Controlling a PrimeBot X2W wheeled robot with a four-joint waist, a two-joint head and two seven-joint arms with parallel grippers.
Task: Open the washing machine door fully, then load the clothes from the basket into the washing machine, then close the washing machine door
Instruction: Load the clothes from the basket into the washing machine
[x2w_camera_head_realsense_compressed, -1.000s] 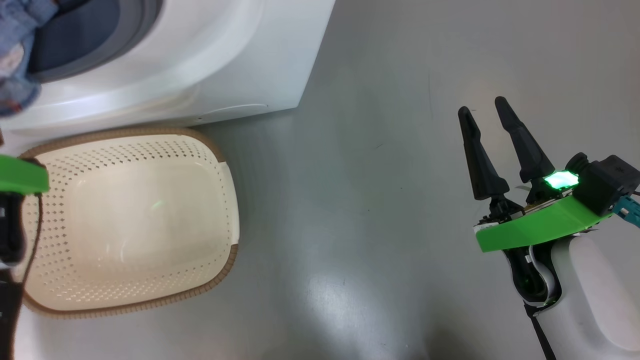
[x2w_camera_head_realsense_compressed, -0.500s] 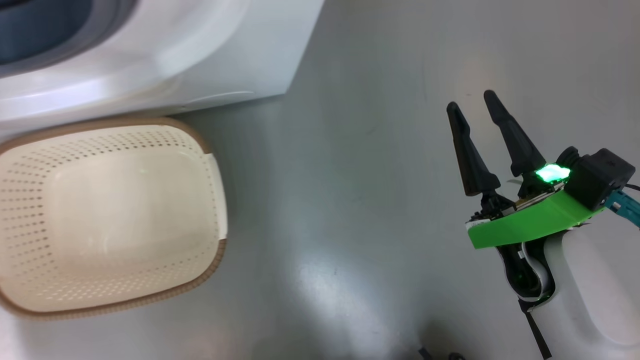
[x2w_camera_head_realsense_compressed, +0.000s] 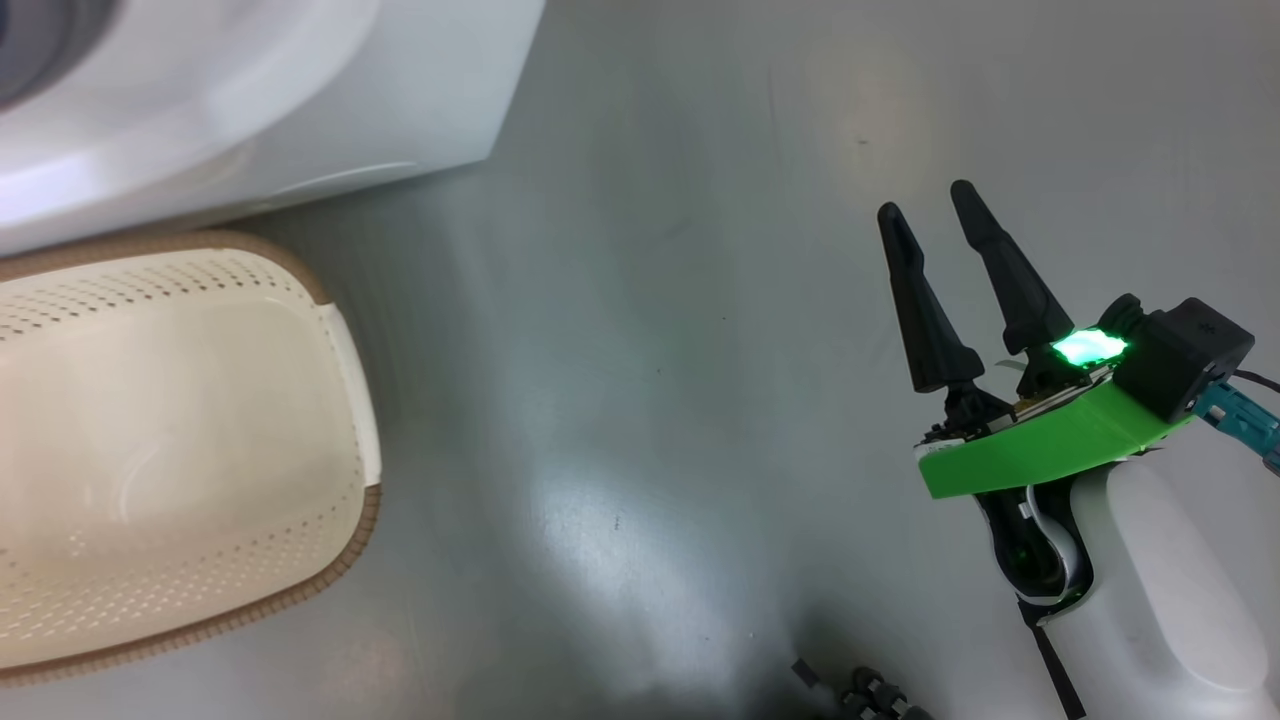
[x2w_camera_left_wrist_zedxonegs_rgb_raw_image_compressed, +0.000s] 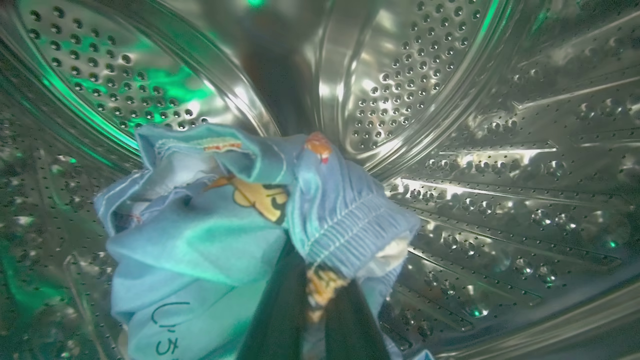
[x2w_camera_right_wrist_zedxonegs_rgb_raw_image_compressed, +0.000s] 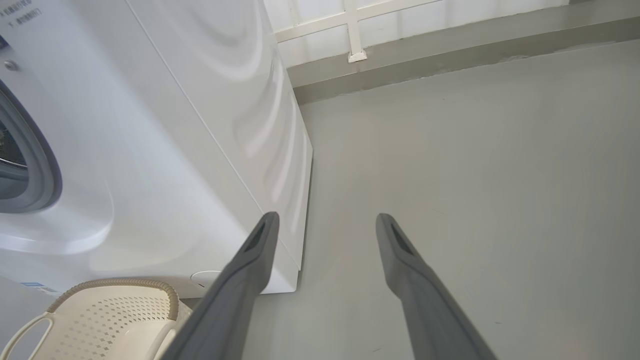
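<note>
The head view looks steeply down on the floor (x2w_camera_head_realsense_compressed: 650, 300) beside the washing machine (x2w_camera_head_realsense_compressed: 250, 120). The left wrist view sits close inside its drum (x2w_camera_left_wrist_zedxonegs_rgb_raw_image_compressed: 450, 100). The right wrist view faces the machine's front corner from low down, sharing the basket (x2w_camera_right_wrist_zedxonegs_rgb_raw_image_compressed: 100, 320) with the head view.

Left gripper (x2w_camera_left_wrist_zedxonegs_rgb_raw_image_compressed: 316, 295) clamps the clothes (x2w_camera_left_wrist_zedxonegs_rgb_raw_image_compressed: 200, 240); right gripper (x2w_camera_head_realsense_compressed: 928, 204) hangs with fingers spread wide apart.

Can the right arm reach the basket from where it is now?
Probably yes: the open right tool and the basket have just grey floor between them, though the arm's stretch is uncertain.
</note>
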